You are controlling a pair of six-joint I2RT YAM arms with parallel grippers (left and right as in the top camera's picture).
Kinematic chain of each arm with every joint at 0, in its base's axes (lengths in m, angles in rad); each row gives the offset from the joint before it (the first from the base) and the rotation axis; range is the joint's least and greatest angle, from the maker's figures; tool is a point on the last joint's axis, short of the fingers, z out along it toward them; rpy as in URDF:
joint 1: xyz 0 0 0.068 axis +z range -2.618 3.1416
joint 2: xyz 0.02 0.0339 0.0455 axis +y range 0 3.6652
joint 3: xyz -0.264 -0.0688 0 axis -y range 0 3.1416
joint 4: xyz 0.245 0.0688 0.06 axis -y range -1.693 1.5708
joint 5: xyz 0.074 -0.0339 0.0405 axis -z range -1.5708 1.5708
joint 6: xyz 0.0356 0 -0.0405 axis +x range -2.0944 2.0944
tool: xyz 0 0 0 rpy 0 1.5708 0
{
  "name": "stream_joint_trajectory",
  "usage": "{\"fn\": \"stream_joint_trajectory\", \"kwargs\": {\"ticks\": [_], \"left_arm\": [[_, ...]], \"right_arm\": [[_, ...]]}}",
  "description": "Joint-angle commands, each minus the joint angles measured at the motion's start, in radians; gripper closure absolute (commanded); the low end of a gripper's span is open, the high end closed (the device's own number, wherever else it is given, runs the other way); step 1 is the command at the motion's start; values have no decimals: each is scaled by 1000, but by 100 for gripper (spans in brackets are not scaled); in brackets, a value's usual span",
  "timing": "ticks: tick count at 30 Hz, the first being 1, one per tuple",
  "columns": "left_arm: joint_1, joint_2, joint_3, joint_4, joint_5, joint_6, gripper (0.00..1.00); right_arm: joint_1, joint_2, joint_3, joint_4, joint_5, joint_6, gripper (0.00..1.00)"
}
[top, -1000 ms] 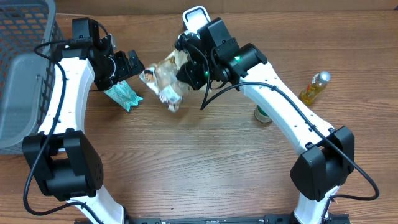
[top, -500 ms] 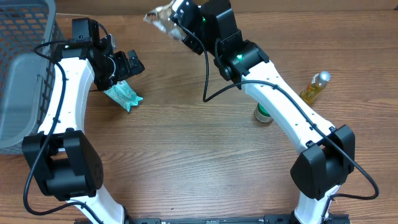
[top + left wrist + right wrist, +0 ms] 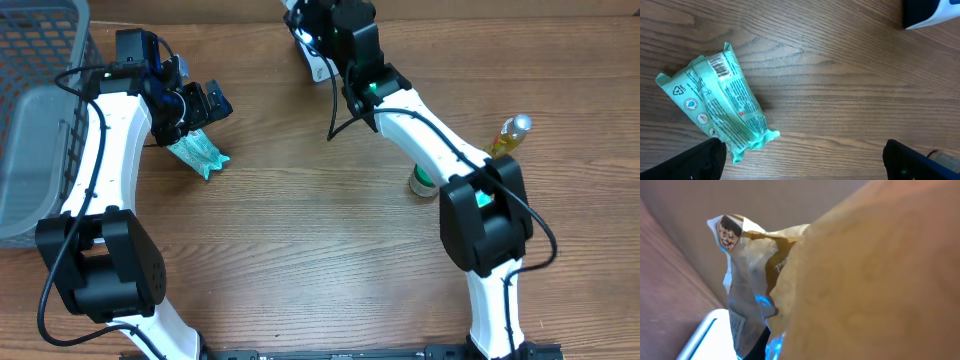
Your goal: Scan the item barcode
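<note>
Along the far edge of the wood-grain bench (image 3: 320, 250), right hand (image 3: 306, 18) sits just by the white scanner (image 3: 316, 62). Plain tan wall behind it in the wrist view. Grey basket (image 3: 40, 40) far left, yellow bottle (image 3: 505, 140) right. Snack bag (image 3: 755, 280) is up off the bench, crowding the right wrist camera. Its long axis is roughly sideways in that view, crimped end left. Right hand clamped on it, fingers hidden by the bag. Left hand (image 3: 805, 162) spread fully apart, empty, over a teal packet (image 3: 720, 107) lying flat, not touching.
</note>
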Motion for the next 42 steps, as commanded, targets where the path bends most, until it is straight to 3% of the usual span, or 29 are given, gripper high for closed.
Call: {"fn": "stream_joint_trajectory", "kwargs": {"ticks": [1,6,11,21,29,36,42], "left_arm": [[-2,-21,15,-2,4,15,0],[-2,-21,14,-2,4,15,0],[-2,-21,14,-2,4,15,0],[-2,-21,15,-2,4,15,0],[-2,-21,15,-2,4,15,0],[-2,-21,14,-2,4,15,0],[-2,-21,15,-2,4,15,1]], "right_arm": [[-14,32,15,84,17,-25,96],[-14,95,15,214,18,-27,96],[-14,127,15,221,13,-19,96],[-14,173,15,159,-1,-6,96],[-14,172,15,89,-40,131,96],[-14,104,15,118,11,196,96],[-18,-37,15,-6,10,322,92]]}}
